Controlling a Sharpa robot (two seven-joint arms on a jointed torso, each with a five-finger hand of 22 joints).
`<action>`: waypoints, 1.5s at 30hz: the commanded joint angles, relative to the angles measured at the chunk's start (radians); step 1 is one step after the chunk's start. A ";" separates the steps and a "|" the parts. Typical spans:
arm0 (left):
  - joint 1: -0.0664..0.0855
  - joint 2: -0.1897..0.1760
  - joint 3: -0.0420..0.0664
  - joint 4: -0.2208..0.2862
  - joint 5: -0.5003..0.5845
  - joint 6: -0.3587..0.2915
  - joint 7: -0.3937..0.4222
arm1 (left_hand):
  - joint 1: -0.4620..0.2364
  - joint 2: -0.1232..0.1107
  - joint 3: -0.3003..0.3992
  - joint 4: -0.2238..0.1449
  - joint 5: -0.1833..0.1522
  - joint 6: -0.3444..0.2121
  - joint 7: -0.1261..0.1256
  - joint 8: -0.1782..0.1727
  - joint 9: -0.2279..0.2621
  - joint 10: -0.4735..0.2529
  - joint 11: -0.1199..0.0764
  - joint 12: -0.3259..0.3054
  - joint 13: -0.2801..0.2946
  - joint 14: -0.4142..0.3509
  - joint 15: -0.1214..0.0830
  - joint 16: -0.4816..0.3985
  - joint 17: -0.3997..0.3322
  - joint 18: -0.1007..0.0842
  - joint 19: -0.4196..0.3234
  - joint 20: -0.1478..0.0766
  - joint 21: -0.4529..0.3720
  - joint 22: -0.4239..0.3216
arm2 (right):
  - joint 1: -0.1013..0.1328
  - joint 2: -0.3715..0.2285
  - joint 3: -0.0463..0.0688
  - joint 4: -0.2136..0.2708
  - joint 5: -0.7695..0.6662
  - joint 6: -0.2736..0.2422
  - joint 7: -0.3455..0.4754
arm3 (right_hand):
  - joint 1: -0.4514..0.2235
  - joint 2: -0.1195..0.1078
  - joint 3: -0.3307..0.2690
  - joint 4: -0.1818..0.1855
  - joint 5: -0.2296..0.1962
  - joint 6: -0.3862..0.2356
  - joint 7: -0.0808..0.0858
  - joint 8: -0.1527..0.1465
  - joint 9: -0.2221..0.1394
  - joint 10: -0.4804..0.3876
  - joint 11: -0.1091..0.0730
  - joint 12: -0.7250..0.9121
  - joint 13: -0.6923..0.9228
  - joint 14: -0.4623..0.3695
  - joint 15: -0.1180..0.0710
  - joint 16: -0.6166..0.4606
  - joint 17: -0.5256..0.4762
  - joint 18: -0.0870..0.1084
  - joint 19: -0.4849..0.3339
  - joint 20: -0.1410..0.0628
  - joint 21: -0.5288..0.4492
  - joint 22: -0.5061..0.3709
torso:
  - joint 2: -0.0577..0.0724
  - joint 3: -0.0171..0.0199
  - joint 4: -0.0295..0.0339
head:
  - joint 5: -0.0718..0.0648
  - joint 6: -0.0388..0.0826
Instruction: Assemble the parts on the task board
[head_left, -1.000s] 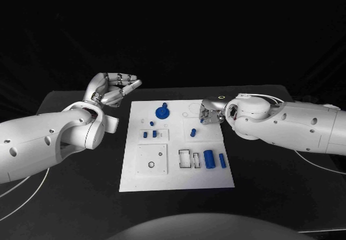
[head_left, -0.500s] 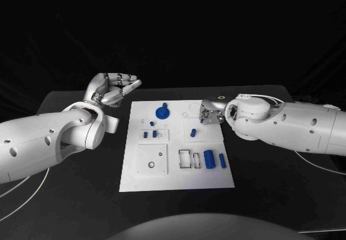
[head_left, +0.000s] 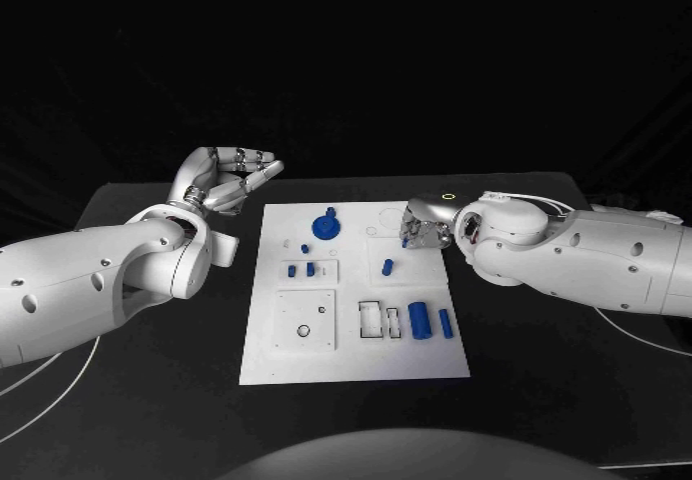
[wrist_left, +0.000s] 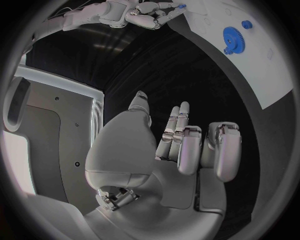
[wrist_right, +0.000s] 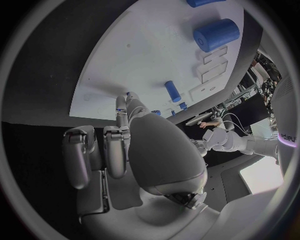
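The white task board (head_left: 353, 345) lies in the middle of the table. On it are a blue gear (head_left: 327, 226), two small pegs (head_left: 300, 269), a single peg (head_left: 387, 266) and two blue cylinders (head_left: 420, 318) near the right edge. My right hand (head_left: 421, 228) hovers over the board's far right part and pinches a small blue part (wrist_left: 181, 6) at its fingertips. My left hand (head_left: 224, 178) is raised off the board's far left corner, fingers curled in, with nothing seen in it. The right wrist view looks past that hand (wrist_right: 125, 145) at the peg (wrist_right: 171, 91) and a cylinder (wrist_right: 215, 34).
Recessed outlines (head_left: 379, 318) and a small ring (head_left: 304, 329) mark the board's near half. Black table (head_left: 548, 380) surrounds the board. Both white forearms flank it, left (head_left: 87, 280) and right (head_left: 591, 255).
My right forearm has shifted slightly, while the hand stays over the board's far right part. The left hand has not moved.
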 joint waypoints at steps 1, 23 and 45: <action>0.000 0.003 0.001 -0.001 0.005 0.006 0.010 | -0.002 0.010 0.008 0.001 -0.007 0.009 0.000 -0.006 -0.002 0.008 0.000 -0.005 0.000 0.077 -0.004 0.006 0.194 -0.001 0.082 -0.001 0.000 0.255 | 0.003 -0.005 0.001 0.010 0.006 -0.063 0.011 | -0.003 -0.003 0.004 0.002 0.005 0.000 0.001 0.004 0.003 0.004 0.005 -0.005 -0.001 0.106 -0.004 0.004 0.263 -0.007 0.106 -0.005 0.004 0.263 | 0.001 -0.0001 -0.0001 | 0.001 0.000; 0.000 0.004 0.001 -0.009 0.006 0.008 0.006 | -0.002 0.011 0.008 0.001 -0.007 0.009 0.000 -0.006 -0.002 0.008 0.000 -0.005 0.000 0.077 -0.004 0.005 0.192 0.000 0.081 -0.001 -0.002 0.254 | 0.032 -0.031 0.004 0.054 0.034 -0.103 0.019 | -0.004 -0.005 0.008 0.003 0.006 -0.003 0.005 -0.001 0.002 0.001 0.010 -0.016 -0.001 0.106 0.004 0.004 0.263 -0.007 0.106 0.000 0.004 0.263 | 0.001 0.0005 -0.0006 | 0.006 -0.007; 0.000 0.027 -0.001 -0.046 0.006 0.015 0.001 | -0.001 0.012 0.008 0.001 -0.007 0.009 0.000 -0.007 -0.002 0.007 0.000 -0.006 0.000 0.076 -0.004 0.004 0.190 0.000 0.079 -0.001 -0.004 0.253 | 0.052 0.071 0.007 0.148 0.098 -0.098 0.081 | 0.000 -0.008 0.015 0.001 0.006 -0.004 0.014 -0.005 0.001 0.006 0.018 -0.026 -0.001 0.106 0.017 0.004 0.263 -0.007 0.106 0.009 0.004 0.263 | -0.001 -0.0024 0.0028 | 0.073 -0.027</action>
